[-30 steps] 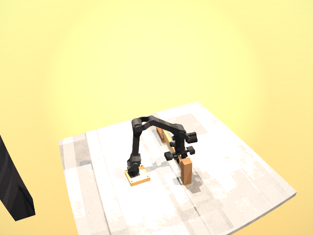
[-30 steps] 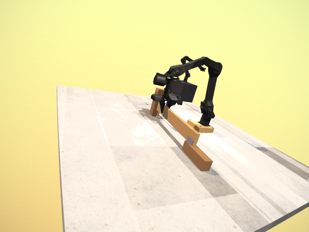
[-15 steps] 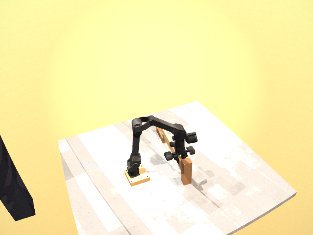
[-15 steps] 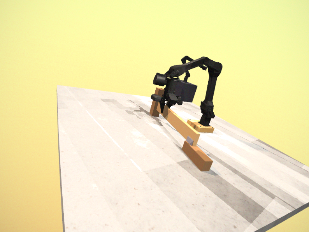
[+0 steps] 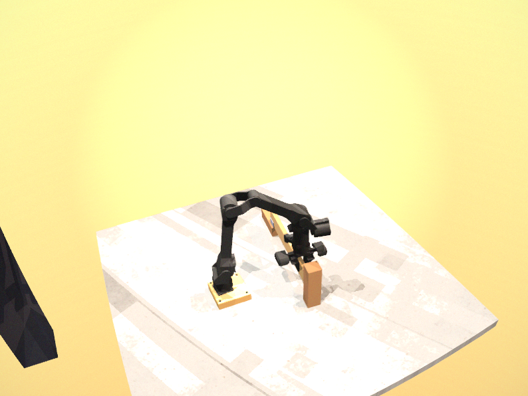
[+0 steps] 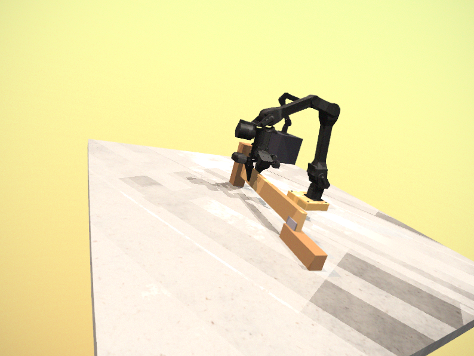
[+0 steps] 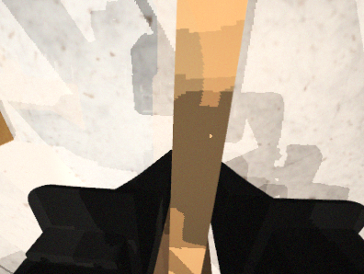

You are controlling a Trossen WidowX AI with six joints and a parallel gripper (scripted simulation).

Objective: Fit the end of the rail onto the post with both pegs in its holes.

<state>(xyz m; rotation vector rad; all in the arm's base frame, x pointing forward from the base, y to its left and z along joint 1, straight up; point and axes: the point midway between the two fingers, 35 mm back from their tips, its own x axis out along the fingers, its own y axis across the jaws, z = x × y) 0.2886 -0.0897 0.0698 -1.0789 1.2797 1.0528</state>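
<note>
The light wooden rail [image 5: 280, 231] [image 6: 276, 199] [image 7: 211, 18] runs from the footboard block [image 5: 267, 223] [image 6: 302, 248] to the post [image 5: 312, 286] [image 6: 236, 175]. Its far end sits at the grey bracket [image 6: 291, 223] on the block. Its near end is up off the table, close against the post's face, and the rail looks roughly level. My gripper [image 5: 300, 265] [image 6: 253, 175] [image 7: 189, 156] is shut on the rail from above, near the post, with one finger on each side. The pegs and the holes are hidden, so I cannot tell how far they are engaged or whether the end touches the post.
The arm's yellow base plate [image 5: 233, 297] [image 6: 318, 207] stands on the table beside the rail. A large dark shape [image 5: 32, 336] [image 6: 286, 148] shows beyond the table. Shadow patches cover the patterned table top [image 5: 179, 255] [image 6: 160, 245].
</note>
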